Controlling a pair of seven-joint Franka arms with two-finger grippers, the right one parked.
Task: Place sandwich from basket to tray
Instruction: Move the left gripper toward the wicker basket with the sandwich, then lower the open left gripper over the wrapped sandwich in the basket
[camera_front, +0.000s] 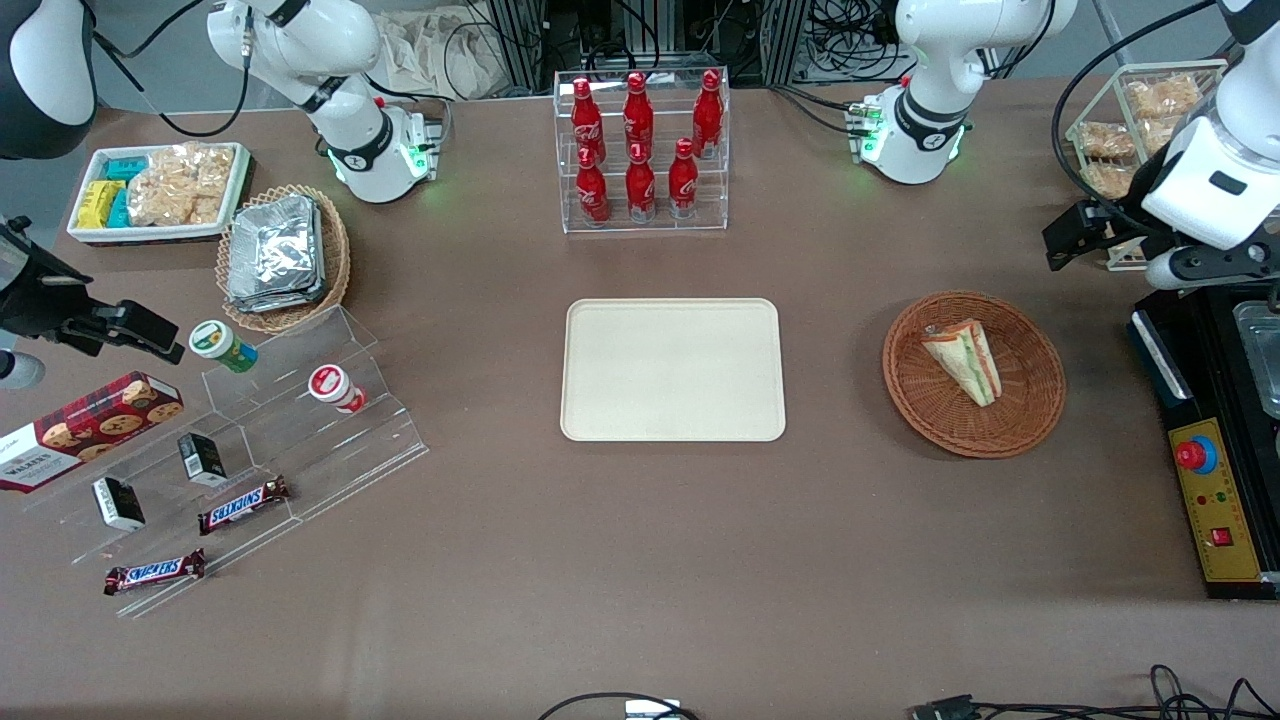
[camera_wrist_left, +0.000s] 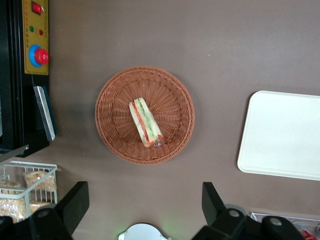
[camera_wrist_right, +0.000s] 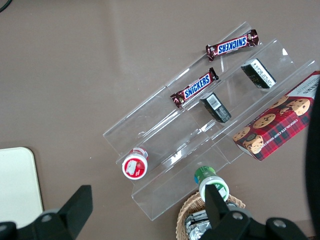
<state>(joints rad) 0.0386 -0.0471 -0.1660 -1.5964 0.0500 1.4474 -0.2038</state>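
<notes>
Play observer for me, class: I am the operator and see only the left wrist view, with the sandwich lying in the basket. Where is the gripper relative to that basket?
Observer: The front view shows the gripper farther from the camera than the basket, toward the working arm's end, not over the sandwich.
Operator: My view cuts the tray off. Anything on it?
Observer: No, the whole tray shows and nothing lies on it.
Operator: What lies toward the parked arm's end?
Observer: A tan basket of foil packets.

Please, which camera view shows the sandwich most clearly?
The left wrist view: the gripper, fingers open, hangs high above, so the sandwich shows unobstructed in the basket. The front view shows the sandwich smaller, lying in the basket. The right wrist view does not show it.
</notes>
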